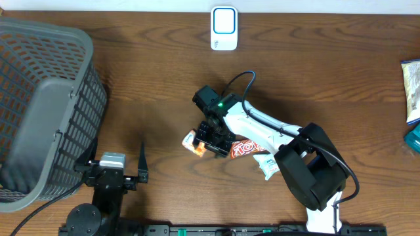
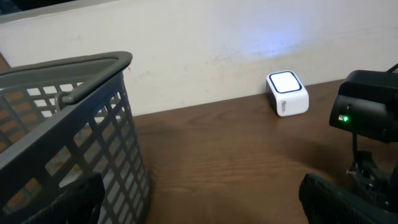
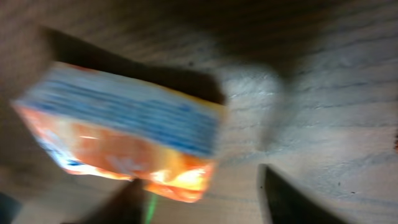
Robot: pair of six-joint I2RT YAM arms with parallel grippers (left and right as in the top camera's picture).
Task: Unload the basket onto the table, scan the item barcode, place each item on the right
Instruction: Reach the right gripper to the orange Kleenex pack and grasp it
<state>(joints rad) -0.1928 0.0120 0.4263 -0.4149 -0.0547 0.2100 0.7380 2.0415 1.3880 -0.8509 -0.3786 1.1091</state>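
Right jaws released over orange-and-blue snack packet [image 3: 124,134]; left jaws wide, empty. We fear it settles barcode-down, well apart from white box-shaped scanner [image 1: 224,28].

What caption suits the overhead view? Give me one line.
Right claw over an orange packet mid-table, white scanner at the far edge, grey basket at left.

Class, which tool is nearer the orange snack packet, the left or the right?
Right. The right tool is directly over the orange packet near the table's middle; the left tool sits well apart, beside the grey basket.
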